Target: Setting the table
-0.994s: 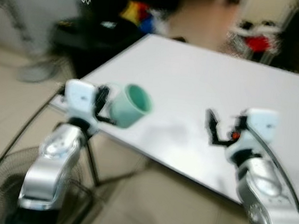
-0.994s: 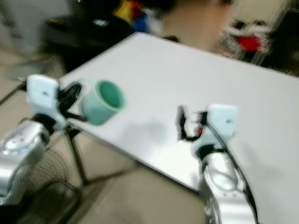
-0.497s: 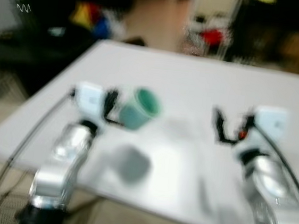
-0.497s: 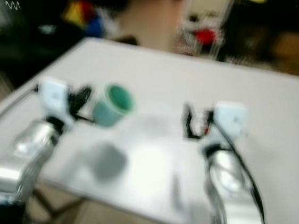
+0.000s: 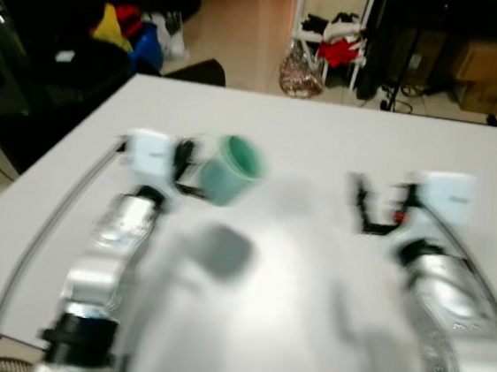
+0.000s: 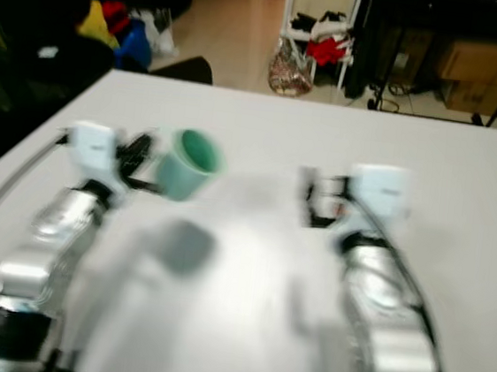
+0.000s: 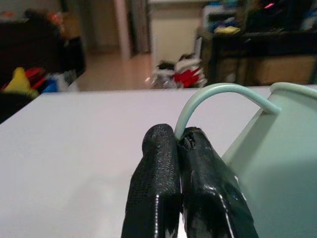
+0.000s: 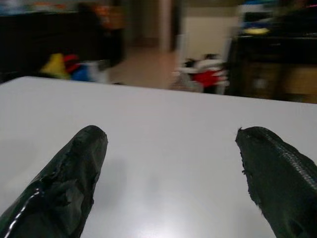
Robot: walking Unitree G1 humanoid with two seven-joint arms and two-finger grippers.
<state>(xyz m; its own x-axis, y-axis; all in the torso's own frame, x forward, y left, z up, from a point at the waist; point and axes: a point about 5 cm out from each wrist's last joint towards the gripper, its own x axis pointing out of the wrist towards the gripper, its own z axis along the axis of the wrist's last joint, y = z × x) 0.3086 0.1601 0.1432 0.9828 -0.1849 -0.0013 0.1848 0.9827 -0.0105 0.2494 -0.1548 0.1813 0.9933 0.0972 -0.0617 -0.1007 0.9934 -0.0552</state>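
Left eye view, slightly blurred: white worktop [image 5: 324, 141] seen from above and in front, both silver arms reaching over it. Left pincer [image 5: 188, 166] held above the near left part of the worktop, carrying a pale green cup [image 5: 229, 170] lifted clear of the surface, mouth tilted up and away, dark soft shadow [image 5: 221, 251] on the worktop just below it. Left wrist view: two black fingers [image 7: 163, 198] pressed together on the thin curved handle [image 7: 218, 96] of the cup, cup wall close beside them, worktop stretching ahead. Right pincer [image 5: 369, 208] hovering above the near right part of the worktop, well apart from the cup. Right wrist view: two black fingertips [image 8: 74, 173] spread wide with bare white surface between them, nothing held. Beyond the far edge of the worktop: tiled floor [image 5: 238, 34], a heap of red and white cloth on a small white rack [image 5: 335, 35], a mesh bag [image 5: 300, 72] on the floor just beside it, brown cardboard boxes [image 5: 487, 69] on the floor under a dark table at far right, yellow and blue items [image 5: 126, 35] on the far left against dark furniture. Black cable [image 5: 48, 227] running along the left arm toward the near edge.
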